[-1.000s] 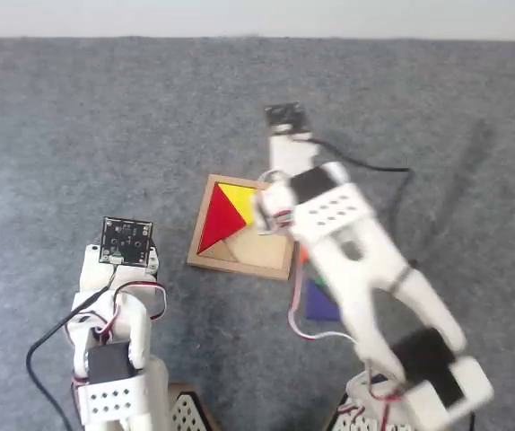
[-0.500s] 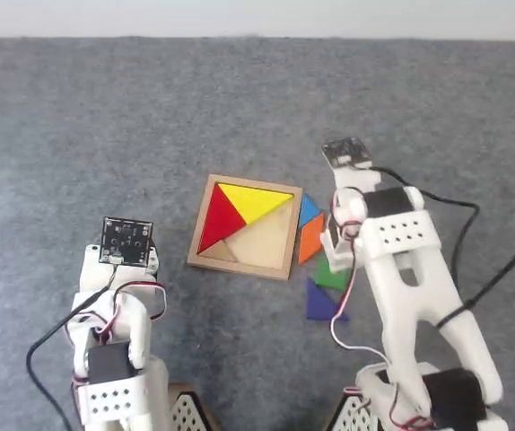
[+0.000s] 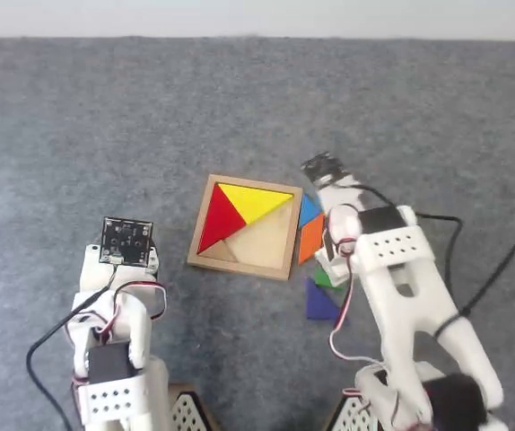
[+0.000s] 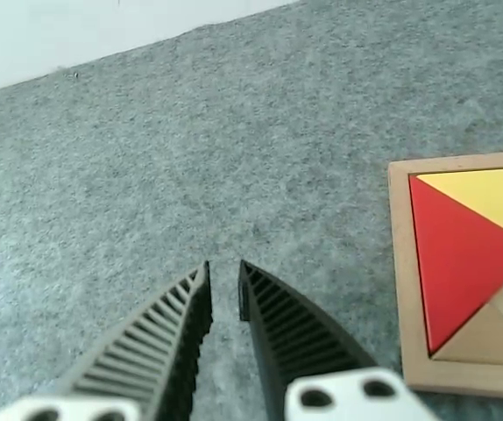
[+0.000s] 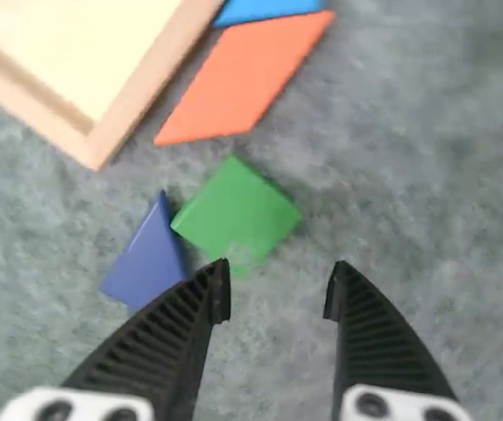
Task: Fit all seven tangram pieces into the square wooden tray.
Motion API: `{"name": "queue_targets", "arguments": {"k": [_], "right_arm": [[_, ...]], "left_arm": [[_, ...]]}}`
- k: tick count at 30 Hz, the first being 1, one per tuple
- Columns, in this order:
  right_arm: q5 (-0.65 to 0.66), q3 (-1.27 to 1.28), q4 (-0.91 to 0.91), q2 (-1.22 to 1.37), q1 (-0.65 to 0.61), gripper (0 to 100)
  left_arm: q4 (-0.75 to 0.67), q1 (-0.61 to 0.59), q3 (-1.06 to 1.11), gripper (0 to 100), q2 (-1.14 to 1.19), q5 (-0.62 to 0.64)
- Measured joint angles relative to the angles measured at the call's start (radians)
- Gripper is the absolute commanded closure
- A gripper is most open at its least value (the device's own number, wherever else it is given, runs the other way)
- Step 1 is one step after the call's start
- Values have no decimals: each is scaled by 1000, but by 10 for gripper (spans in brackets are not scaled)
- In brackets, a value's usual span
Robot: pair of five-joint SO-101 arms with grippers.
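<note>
The square wooden tray lies mid-table with a yellow triangle, a red triangle and a small brown triangle in it; the rest of its floor is bare. Right of the tray lie a light blue triangle, an orange parallelogram, a green square and a dark blue triangle. My right gripper hangs open just above the carpet beside the green square, with the dark blue triangle next to one finger. My left gripper is part open over bare carpet, left of the tray.
Grey carpet covers the whole table. The right arm stretches over the loose pieces from the near right. The left arm stands folded at the near left. Open carpet lies behind and to the left of the tray.
The right arm swung from over the tray's right edge out to the right, then settled lower over the loose pieces beside the tray. The left arm has kept still.
</note>
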Motion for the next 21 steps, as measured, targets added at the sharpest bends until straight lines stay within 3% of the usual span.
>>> {"name": "queue_targets", "arguments": {"k": [8, 11, 21], "right_arm": [[288, -2, -103, 123, -14, 808], [333, 15, -103, 120, -17, 808], [506, 103, 46, -180, -17, 807]], "left_arm": [[0, 0, 0, 945, 0, 0], [0, 0, 0, 945, 0, 0], [0, 0, 0, 945, 0, 0]]}}
